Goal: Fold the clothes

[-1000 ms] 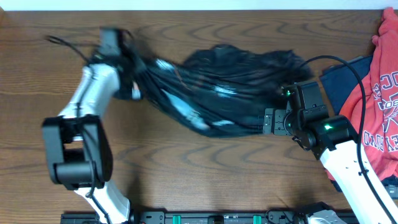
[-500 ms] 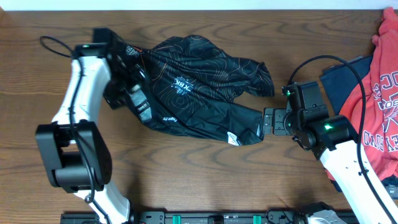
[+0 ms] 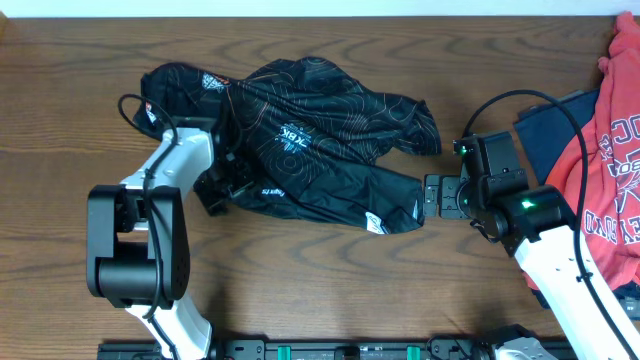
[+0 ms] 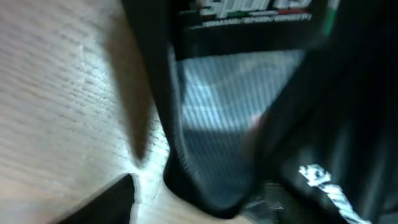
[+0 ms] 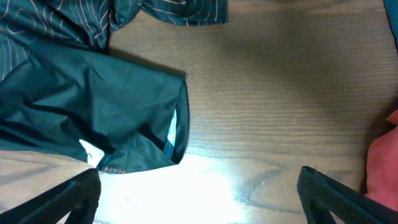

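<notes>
Here's the jersey, black with orange contour lines, lying rumpled on the surface toward 11 o'clock in the overhead view, bunched rather than flat. Your left gripper is down on the cloth at the jersey's 8 o'clock edge. Its fingers are apart, though that's hard to see: it's black on black from above, and its own wrist camera is a blur. Your right gripper sits just beside the jersey's 4 o'clock corner, fingers spread wide with only bare wood between them. My call is that this is flattening before any fold. Take a single layer at each end, lift low, and draw the ends apart toward 9 and 3 until the wrinkles go, steering clear of the red garment at 3 o'clock. The right wrist view gives you what the overhead can't: that corner's turned edge with its pale lining, the place to bite. Only the overhead shows the whole outline.
</notes>
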`<state>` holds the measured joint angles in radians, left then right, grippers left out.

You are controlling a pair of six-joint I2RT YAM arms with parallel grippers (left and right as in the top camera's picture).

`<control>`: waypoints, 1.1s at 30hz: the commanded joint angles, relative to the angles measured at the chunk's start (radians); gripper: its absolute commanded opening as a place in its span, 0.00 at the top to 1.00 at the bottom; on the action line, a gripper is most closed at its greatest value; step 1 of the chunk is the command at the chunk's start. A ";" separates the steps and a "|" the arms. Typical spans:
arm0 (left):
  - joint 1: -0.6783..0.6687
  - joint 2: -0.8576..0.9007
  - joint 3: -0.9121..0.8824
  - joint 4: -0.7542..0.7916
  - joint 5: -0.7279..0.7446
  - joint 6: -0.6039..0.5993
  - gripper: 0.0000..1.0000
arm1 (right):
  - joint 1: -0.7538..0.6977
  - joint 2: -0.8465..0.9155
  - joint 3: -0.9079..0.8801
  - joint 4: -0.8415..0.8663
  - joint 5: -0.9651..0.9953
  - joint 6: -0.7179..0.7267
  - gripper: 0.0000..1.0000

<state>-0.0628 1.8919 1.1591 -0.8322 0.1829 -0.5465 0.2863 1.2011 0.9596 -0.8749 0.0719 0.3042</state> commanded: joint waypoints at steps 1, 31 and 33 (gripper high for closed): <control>-0.002 0.005 -0.009 0.020 -0.016 -0.005 0.67 | -0.006 -0.011 0.014 -0.002 0.006 0.013 0.01; 0.325 -0.246 0.036 -0.342 0.011 0.056 0.02 | -0.006 0.112 0.007 -0.007 -0.039 0.014 0.01; 0.284 -0.246 0.006 -0.342 0.016 0.056 0.02 | -0.006 0.113 0.007 -0.004 -0.039 0.014 0.01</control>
<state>0.2646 1.6371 1.2030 -1.1675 0.1566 -0.5144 0.2863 1.3117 0.9596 -0.8810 0.0383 0.3042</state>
